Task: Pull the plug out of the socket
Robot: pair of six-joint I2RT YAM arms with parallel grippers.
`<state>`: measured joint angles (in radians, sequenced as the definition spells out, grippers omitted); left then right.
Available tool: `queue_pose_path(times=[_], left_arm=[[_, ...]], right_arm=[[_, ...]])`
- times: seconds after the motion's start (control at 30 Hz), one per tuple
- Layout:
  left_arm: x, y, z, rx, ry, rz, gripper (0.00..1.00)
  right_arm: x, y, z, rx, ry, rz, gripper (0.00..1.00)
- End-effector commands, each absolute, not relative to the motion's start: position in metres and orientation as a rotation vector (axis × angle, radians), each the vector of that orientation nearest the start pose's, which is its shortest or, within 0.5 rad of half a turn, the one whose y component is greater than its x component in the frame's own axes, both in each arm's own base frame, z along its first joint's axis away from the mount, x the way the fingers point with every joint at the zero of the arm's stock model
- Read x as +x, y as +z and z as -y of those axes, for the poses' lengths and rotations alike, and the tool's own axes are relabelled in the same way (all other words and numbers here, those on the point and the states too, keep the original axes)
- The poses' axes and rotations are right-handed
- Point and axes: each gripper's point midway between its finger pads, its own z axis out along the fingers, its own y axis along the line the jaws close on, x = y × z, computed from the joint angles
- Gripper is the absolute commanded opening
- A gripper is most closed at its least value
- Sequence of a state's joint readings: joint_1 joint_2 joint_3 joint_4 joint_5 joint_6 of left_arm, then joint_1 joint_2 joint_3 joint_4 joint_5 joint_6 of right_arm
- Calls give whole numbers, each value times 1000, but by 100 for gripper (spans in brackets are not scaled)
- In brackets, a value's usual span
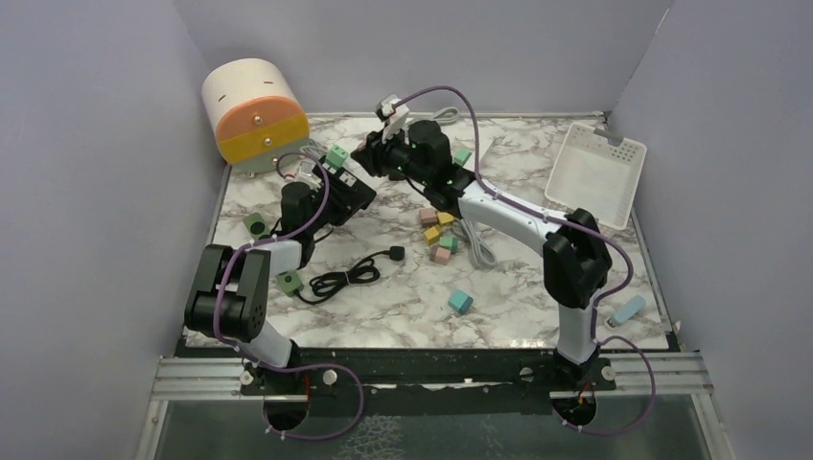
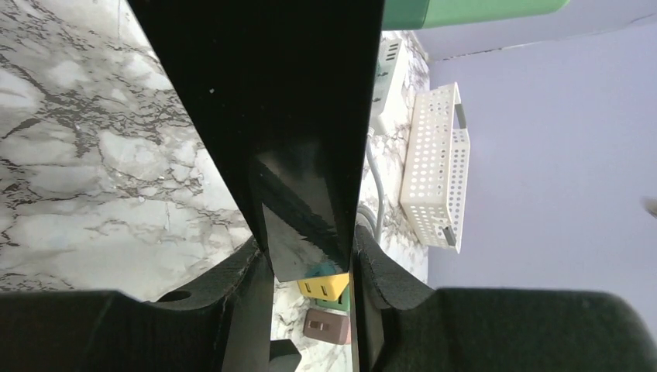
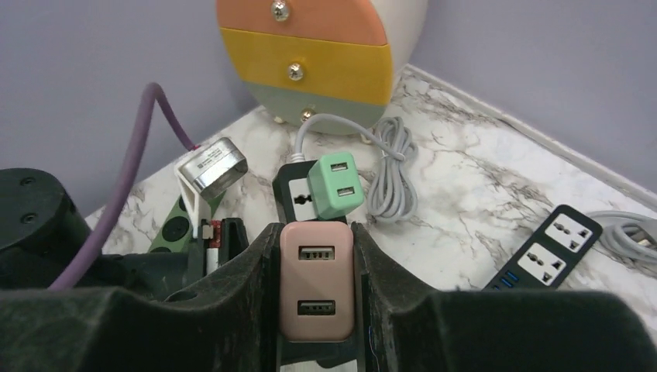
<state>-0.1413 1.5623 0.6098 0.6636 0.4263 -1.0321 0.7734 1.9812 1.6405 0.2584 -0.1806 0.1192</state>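
Only the left gripper has hold of the socket strip

Lower centre, right wrist view: right gripper (image 3: 314,232) closes tight around the pink USB plug (image 3: 316,291), clear of the black power strip (image 2: 271,93). Left gripper (image 2: 310,256) pinches that strip; green plug (image 3: 336,184) sits just behind.

We see soft, even light from overhead, with faint shadows on the marble table (image 1: 537,307). Inside the left gripper (image 2: 310,244) the black socket strip (image 2: 302,194) carries a glossy sheen and darkens most of the frame. The pink plug (image 3: 316,294) in the right gripper (image 3: 314,229) is sharp; the pads (image 3: 387,298) beside it look dim, slightly soft.
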Motion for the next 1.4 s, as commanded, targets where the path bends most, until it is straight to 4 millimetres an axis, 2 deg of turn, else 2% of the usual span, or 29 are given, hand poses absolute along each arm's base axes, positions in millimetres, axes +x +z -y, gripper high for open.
queue_pose_path(times=[0.0, 0.07, 0.17, 0.3, 0.4, 0.5, 0.57, 0.63, 0.73, 0.77, 0.8, 0.9, 0.97, 1.03, 1.13, 1.2, 1.37], left_arm=[[409, 148, 159, -539, -1162, -1862, 0], [408, 150, 163, -489, -1169, -1876, 0], [407, 155, 169, -391, -1170, -1907, 0], [402, 157, 169, -299, -1116, -1952, 0], [399, 161, 167, -222, -1065, -1980, 0], [395, 163, 164, -156, -988, -2030, 0], [392, 167, 162, -101, -942, -2046, 0], [388, 173, 160, -63, -919, -2051, 0], [379, 176, 161, -5, -908, -2060, 0], [376, 176, 162, 15, -905, -2065, 0], [373, 177, 164, 38, -903, -2065, 0], [362, 175, 175, 97, -899, -2069, 0], [355, 173, 184, 119, -894, -2073, 0], [351, 170, 193, 125, -889, -2074, 0], [348, 170, 202, 123, -904, -2069, 0], [347, 172, 208, 133, -913, -2064, 0], [346, 174, 217, 157, -919, -2061, 0]], right_arm=[[426, 287, -417, -577, 678, -1577, 1], [418, 255, -396, -582, 895, -1737, 1], [400, 209, -348, -510, 1128, -1898, 1], [383, 156, -298, -438, 1081, -2028, 1], [369, 126, -283, -468, 1023, -2126, 1], [358, 109, -281, -469, 1057, -2183, 1], [353, 101, -282, -462, 1086, -2212, 13], [352, 94, -282, -446, 1087, -2239, 33], [358, 100, -279, -432, 1048, -2221, 57], [363, 108, -278, -435, 1025, -2197, 72], [369, 118, -279, -446, 1009, -2166, 79], [384, 167, -288, -484, 1012, -2025, 81], [391, 203, -302, -497, 1049, -1902, 81], [399, 228, -315, -500, 1059, -1820, 80], [409, 255, -334, -499, 1106, -1719, 80], [415, 265, -349, -521, 1118, -1686, 80], [429, 261, -380, -576, 1143, -1693, 79]])
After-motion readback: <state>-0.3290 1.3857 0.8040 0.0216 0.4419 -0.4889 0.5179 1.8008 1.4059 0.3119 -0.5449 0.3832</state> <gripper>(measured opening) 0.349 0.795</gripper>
